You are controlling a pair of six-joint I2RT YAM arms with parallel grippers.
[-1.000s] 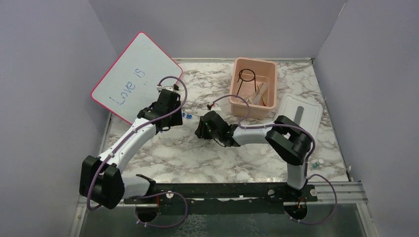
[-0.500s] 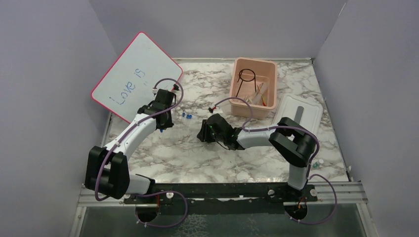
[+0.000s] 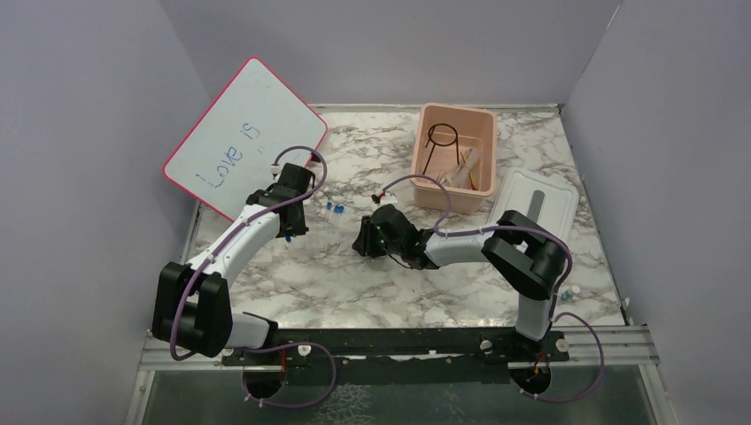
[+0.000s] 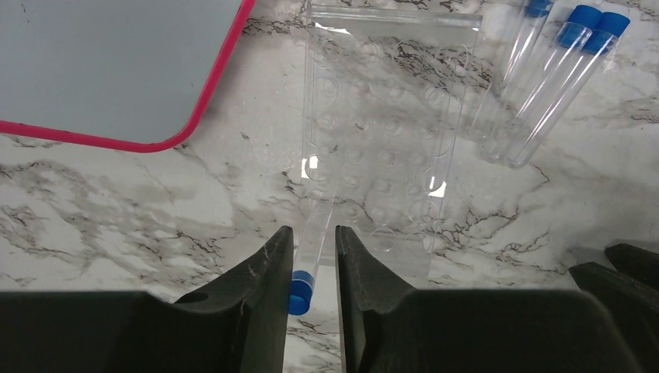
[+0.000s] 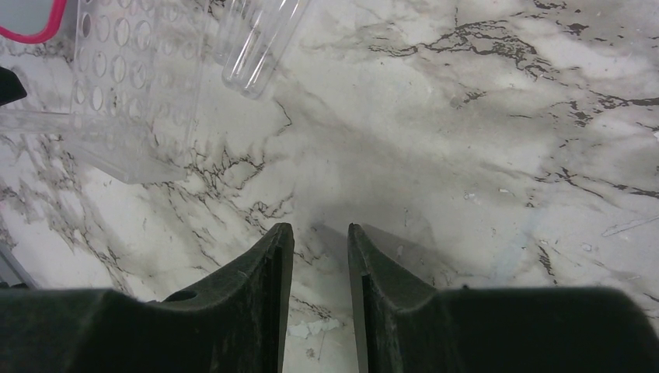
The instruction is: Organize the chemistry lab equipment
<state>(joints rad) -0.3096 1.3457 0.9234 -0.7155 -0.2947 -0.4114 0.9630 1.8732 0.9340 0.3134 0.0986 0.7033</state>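
Just below the fingers of the left hand [image 4: 312, 233] — a blue-capped tube [image 4: 300, 288].

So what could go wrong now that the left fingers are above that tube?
The left fingers are above the tube, at its capped end, so it may tilt or slip when lifted. It seems to rest on the clear rack and might drag it. A shifted rack could roll the loose tubes beside it.

"Love is" in blue on the whiteboard [image 3: 243, 142]
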